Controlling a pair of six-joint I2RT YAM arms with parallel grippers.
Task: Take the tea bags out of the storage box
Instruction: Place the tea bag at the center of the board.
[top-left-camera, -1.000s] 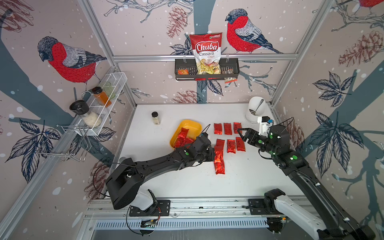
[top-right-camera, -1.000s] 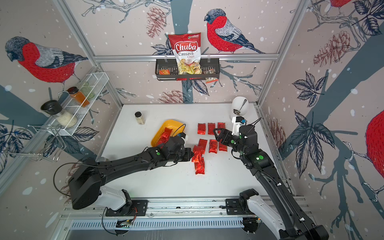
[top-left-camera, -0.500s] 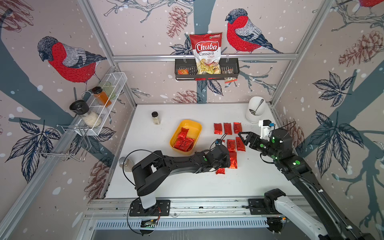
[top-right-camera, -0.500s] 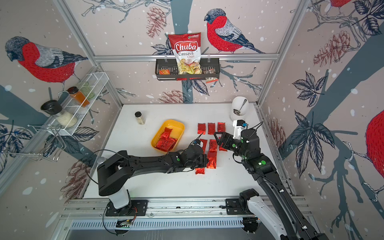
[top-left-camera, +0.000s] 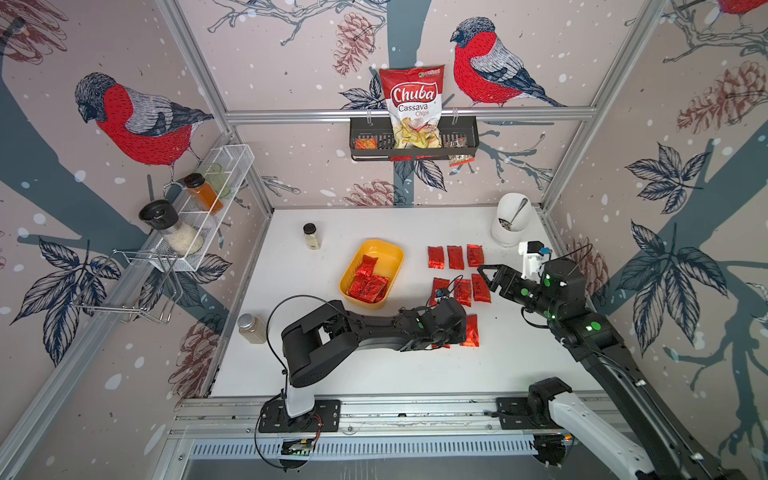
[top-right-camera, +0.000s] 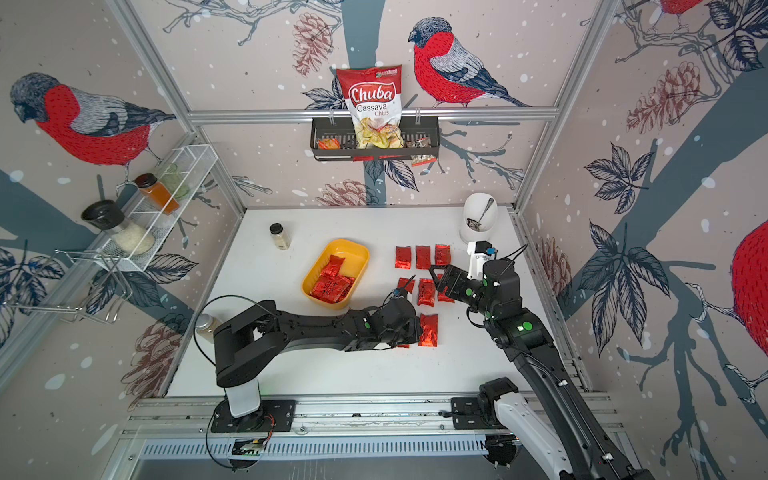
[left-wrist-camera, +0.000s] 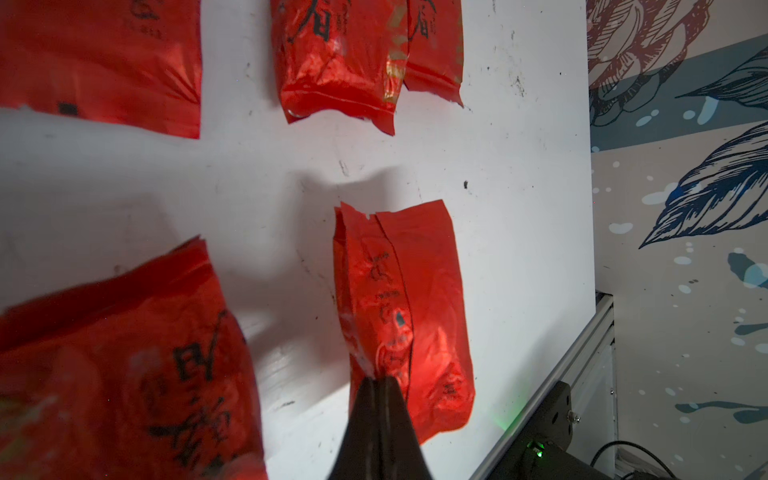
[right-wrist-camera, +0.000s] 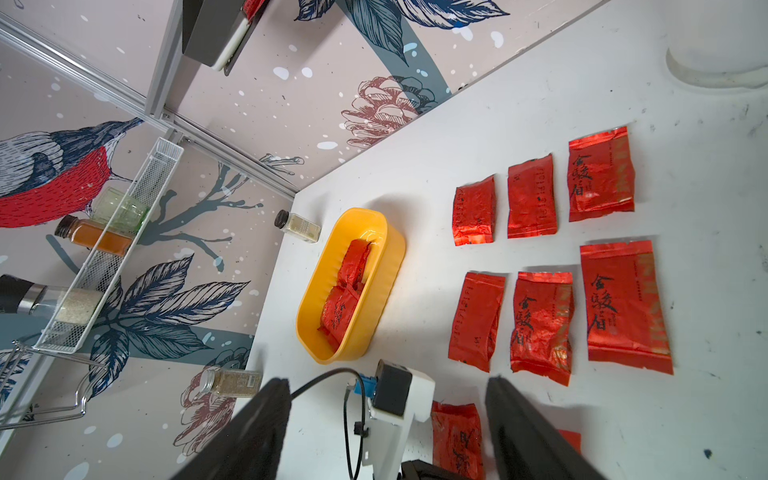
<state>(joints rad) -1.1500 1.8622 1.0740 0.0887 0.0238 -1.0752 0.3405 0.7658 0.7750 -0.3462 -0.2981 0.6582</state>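
Observation:
The yellow storage box (top-left-camera: 395, 254) (top-right-camera: 362, 249) (right-wrist-camera: 390, 266) stands mid-table and holds several red foil tea bags (top-left-camera: 368, 282) (right-wrist-camera: 349, 291). To its right, more tea bags (top-left-camera: 455, 257) (top-right-camera: 424, 257) lie in two rows on the table. My left gripper (left-wrist-camera: 378, 379) (top-left-camera: 463, 332) is low, in front of those rows. Its jaws are together on the near end of a tea bag (left-wrist-camera: 399, 299) (top-left-camera: 472, 330) held just above the table. Another bag (left-wrist-camera: 124, 365) sits blurred beside it. My right gripper (top-left-camera: 487, 277) (top-right-camera: 439, 281) (right-wrist-camera: 386, 380) hovers open over the second row, holding nothing.
Two spice jars (top-left-camera: 311, 237) (top-left-camera: 251, 328) stand left of the box. A white cup with a spoon (top-left-camera: 509, 224) stands at the back right corner. A wire rack (top-left-camera: 199, 208) hangs on the left wall, and a black basket with the chips bag (top-left-camera: 415, 137) hangs on the back wall.
My left arm swung from beside the box to the right front of the table and lowered its tea bag towards the surface. The right gripper stayed open and drifted slightly right.

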